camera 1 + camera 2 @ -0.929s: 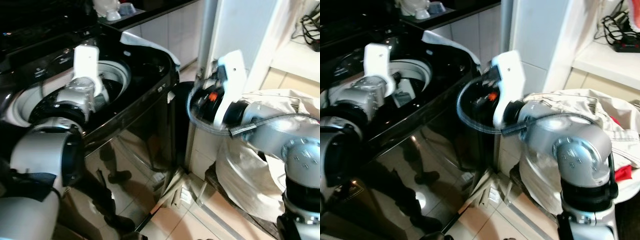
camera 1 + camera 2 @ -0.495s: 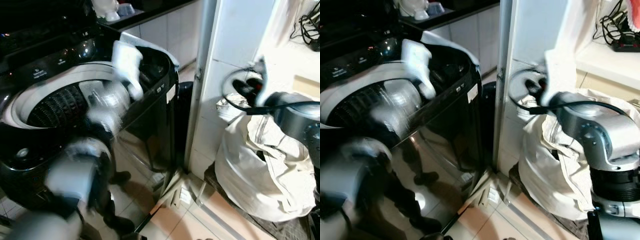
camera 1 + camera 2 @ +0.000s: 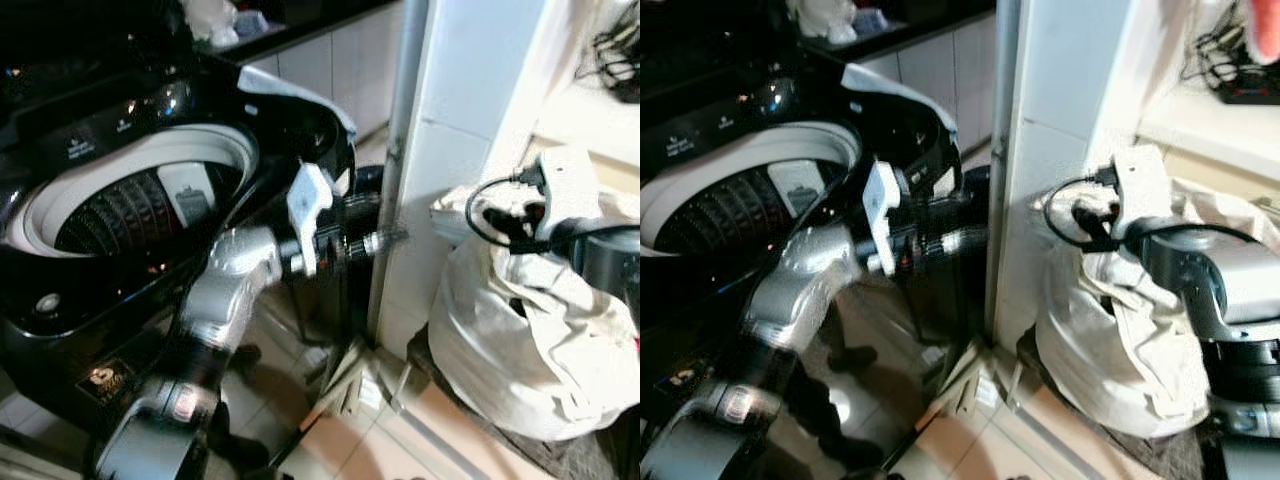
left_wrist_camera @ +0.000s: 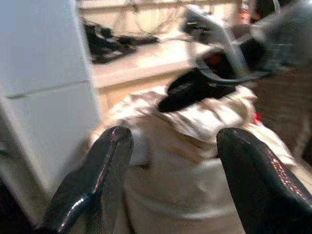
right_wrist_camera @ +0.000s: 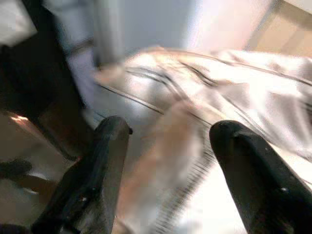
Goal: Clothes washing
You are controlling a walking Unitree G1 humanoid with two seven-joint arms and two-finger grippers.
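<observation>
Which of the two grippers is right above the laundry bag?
The right gripper, fingers open over the cream laundry bag; the left gripper is open too, reaching toward it from the washing machine side.

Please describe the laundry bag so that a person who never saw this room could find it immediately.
Start at the black top-loading washing machine with its lid open, then pass the white tiled pillar beside it. The laundry bag sits on a dark stand against that pillar: a bulging cream cloth sack, wrinkled and open-topped, the one soft pale thing among hard surfaces.
</observation>
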